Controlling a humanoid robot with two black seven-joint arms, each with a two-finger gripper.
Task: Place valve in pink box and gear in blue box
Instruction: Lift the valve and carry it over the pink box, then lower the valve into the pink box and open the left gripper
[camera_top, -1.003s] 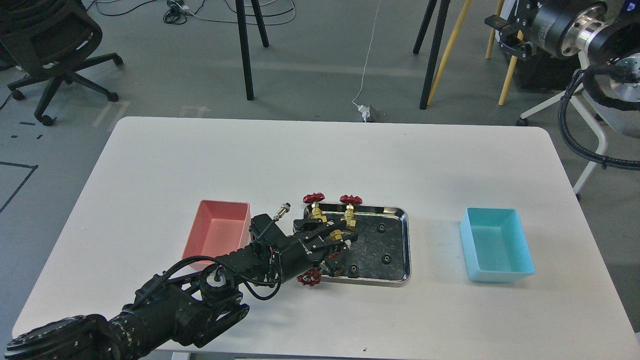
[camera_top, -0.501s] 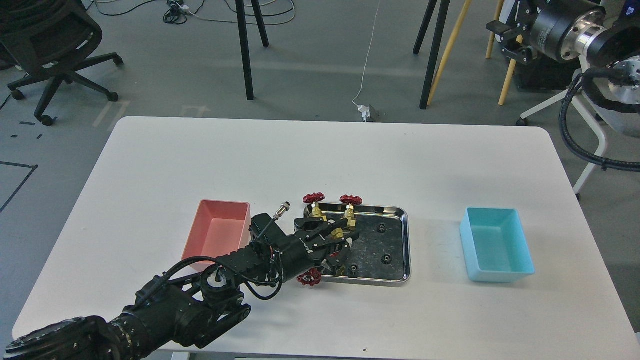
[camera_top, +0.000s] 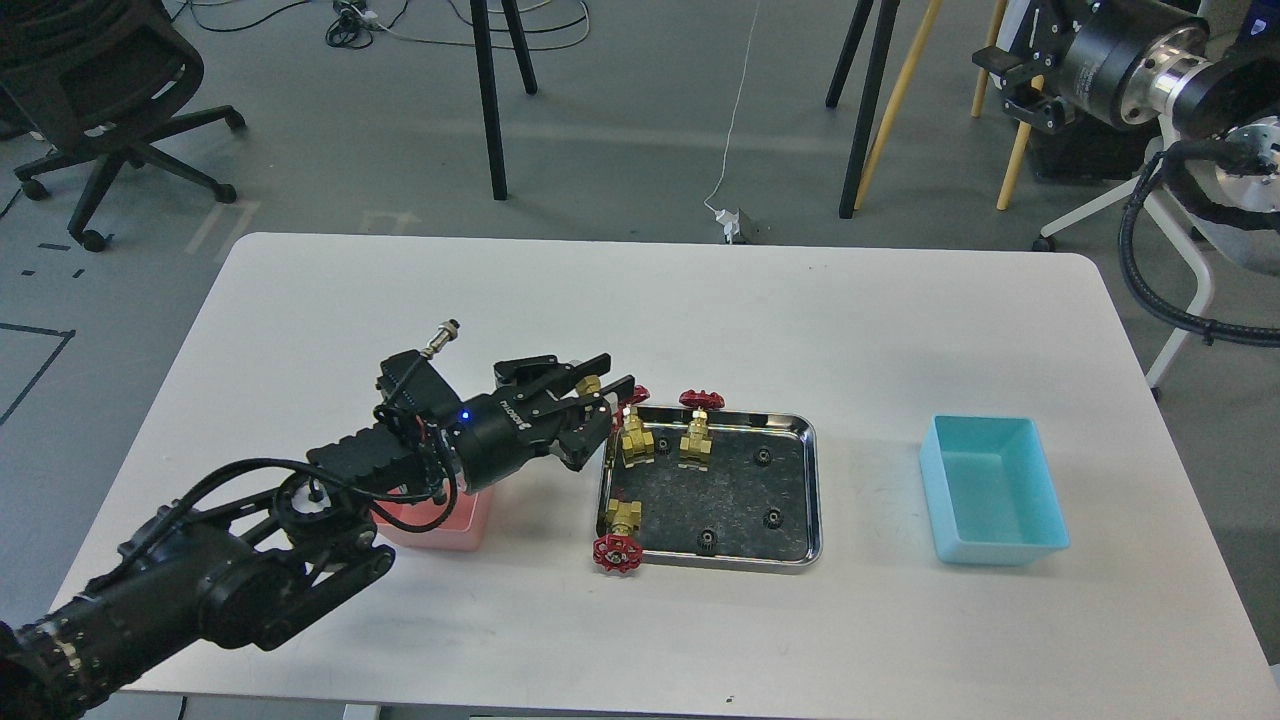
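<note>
Lifted clear of the steel tray (camera_top: 812, 470), our left gripper (camera_top: 598, 385) has swung toward the pink box (camera_top: 470, 520), jaws narrow, apparently pinching a brass valve (camera_top: 592, 384). We should centre over the tapered plastic bin before releasing. Tiny black gears (camera_top: 772, 518) remain in the tray.

The left gripper (camera_top: 600, 385) is up above the table (camera_top: 640, 320), holding a small yellow valve (camera_top: 592, 384) between its fingers. Its arm hides most of the pink box (camera_top: 455, 522). Three more valves and some tiny black gears sit in the shiny tray (camera_top: 812, 480), and the blue box (camera_top: 990, 490) stands well to its right.
</note>
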